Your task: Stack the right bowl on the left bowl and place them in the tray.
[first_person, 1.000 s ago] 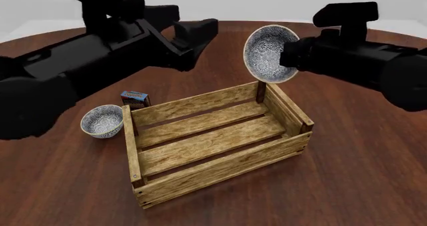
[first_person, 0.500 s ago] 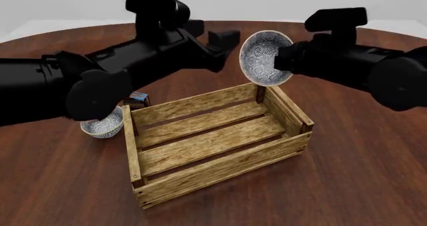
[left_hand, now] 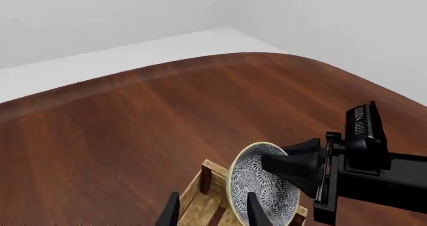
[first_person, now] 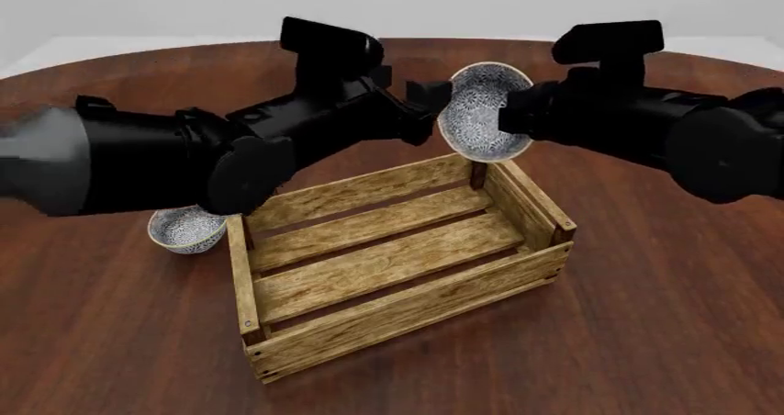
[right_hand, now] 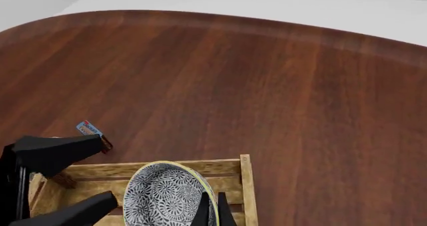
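A big round table (first_person: 637,342) of dark reddish-brown wood fills most of the scene. Its grain runs in long streaks (some darker, some lighter). Past the far curved edge lies a pale grey floor (right_hand: 280,1). Behind that rises a plain, light grey wall (left_hand: 100,16). The light is soft and even.

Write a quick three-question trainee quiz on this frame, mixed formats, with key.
1. True or false: the raised bowl is clamped by the left gripper.
2. Where is the other bowl? A) inside the tray B) on the table beside the tray's left end C) in the right gripper
3. Fill in: the tray holds ___ bowls.

Key: 1 false, the right gripper grips its rim while the left gripper sits open beside it. 2 B. 3 no.
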